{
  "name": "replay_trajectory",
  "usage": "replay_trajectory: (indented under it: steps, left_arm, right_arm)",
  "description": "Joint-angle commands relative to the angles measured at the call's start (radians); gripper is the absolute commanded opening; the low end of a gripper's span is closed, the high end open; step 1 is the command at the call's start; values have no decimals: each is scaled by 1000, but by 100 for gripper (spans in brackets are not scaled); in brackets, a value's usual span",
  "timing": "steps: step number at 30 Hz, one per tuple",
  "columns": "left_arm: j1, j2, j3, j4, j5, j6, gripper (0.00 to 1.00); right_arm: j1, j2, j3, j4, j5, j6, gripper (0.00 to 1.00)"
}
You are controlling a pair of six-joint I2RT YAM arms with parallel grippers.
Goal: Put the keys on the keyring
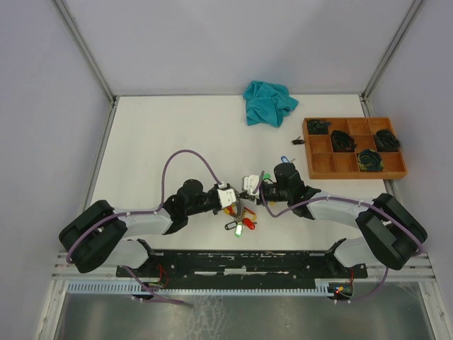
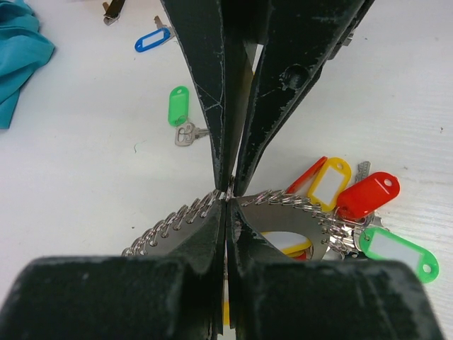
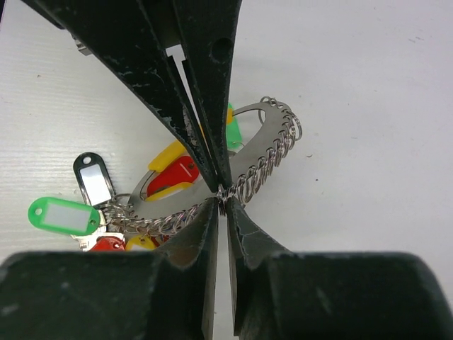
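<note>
The keyring [image 3: 272,152] [image 1: 243,210] is a flat silver oval band edged with a row of small wire loops, held just above the table between both arms. My left gripper [image 2: 228,202] is shut on its looped rim. My right gripper [image 3: 223,202] meets it tip to tip from the other side, its jaws pinched on a loop at the same spot. Keys with red [image 2: 368,193], yellow [image 2: 331,183] and green [image 2: 396,249] tags hang bunched at the ring's end. A loose key with a green tag [image 2: 179,106] and another with a blue tag [image 2: 152,40] lie on the table beyond.
A crumpled teal cloth [image 1: 269,101] lies at the back of the table. A wooden tray [image 1: 325,163] with compartments holding dark bundles stands at the back right. A small dark object [image 1: 297,140] lies just left of the tray.
</note>
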State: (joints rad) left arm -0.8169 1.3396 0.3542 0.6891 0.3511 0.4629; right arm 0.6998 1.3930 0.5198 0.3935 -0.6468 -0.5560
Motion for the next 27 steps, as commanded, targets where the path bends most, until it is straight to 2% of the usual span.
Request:
replay_trajectory:
  steps: [1,6,11,16,21,27]
  left_arm:
    - [-4,-5,38,68,39,-19,3]
    - [-5,-13,21,119,29,-59,5]
    - [7,-41,-17,209,-6,-127,22]
    - [43,-81,-55,312,35,-231,37]
    - [105,-94,-95,428,98,-337,41]
    - [117,-61,-90,461,132,-395,42]
  right_arm:
    - [-2,12,28,96,-20,48,16]
    - [-8,0,18,107,-6,75,3]
    - [-27,-61,-29,139,7,131,1]
    - [-54,-137,-87,190,16,173,1]
    - [-94,-169,-135,274,0,208,1]
    - [-129,-139,-177,466,-49,284,1]
